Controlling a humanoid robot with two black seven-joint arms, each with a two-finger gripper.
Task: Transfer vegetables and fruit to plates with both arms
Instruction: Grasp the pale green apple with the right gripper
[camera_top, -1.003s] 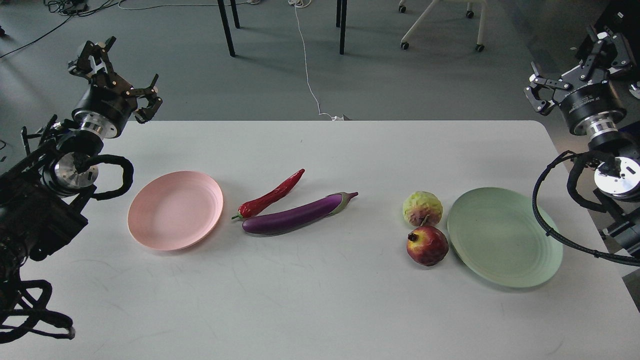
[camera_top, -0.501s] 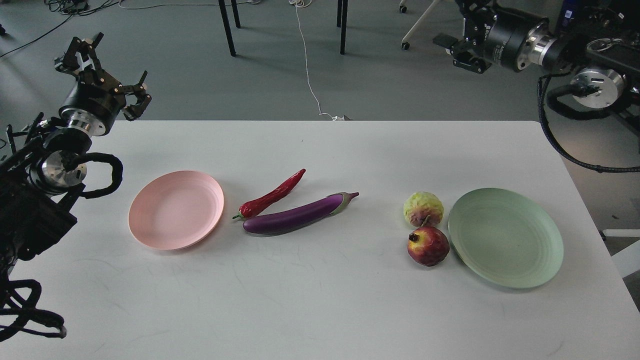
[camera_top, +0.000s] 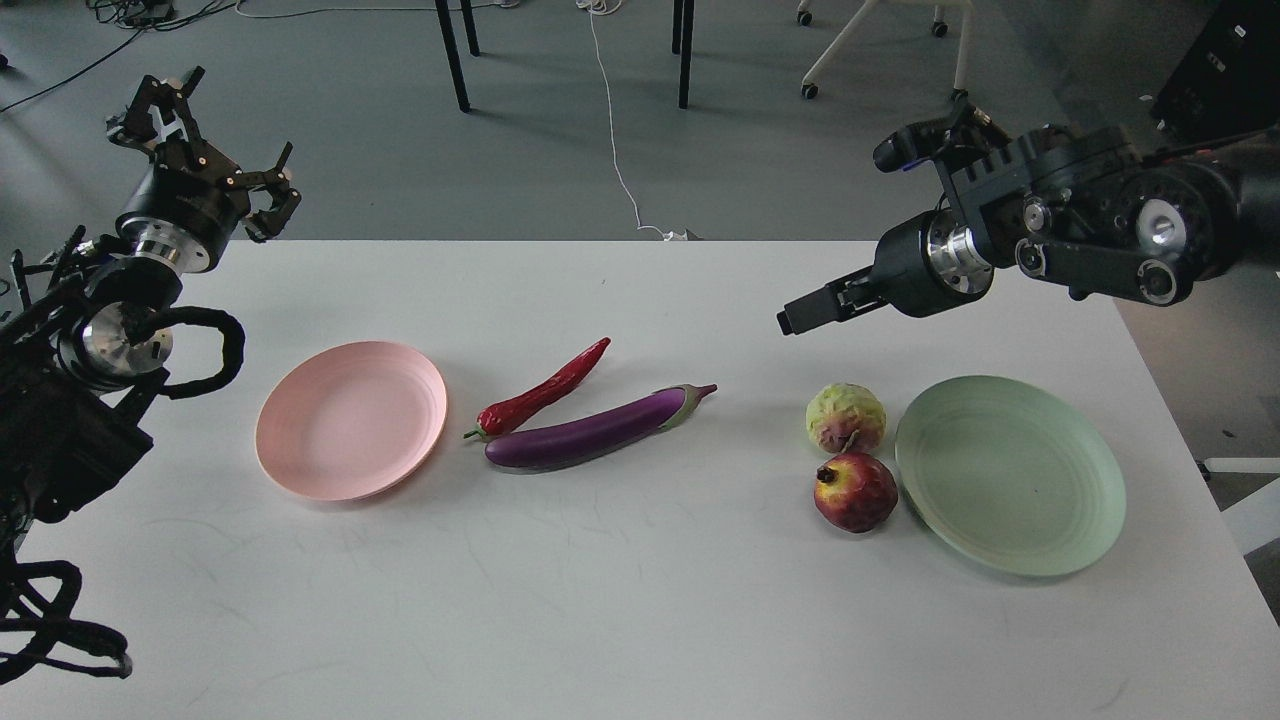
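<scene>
Now right end effector above, apart from yellow-green ball, pomegranate

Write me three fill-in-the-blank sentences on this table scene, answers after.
1. The chili lies beside the ___.
2. The pomegranate sits next to the ___ plate.
3. Both plates hold ___.
4. The right gripper hangs above the table, nearest the bumpy ___ fruit.

Missing words: eggplant; green; nothing; yellow-green

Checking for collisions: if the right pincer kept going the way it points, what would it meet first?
The right pincer points left and slightly down. Extended, that line reaches the eggplant cap or the chili, though depth is unclear and it may pass above them.
</scene>
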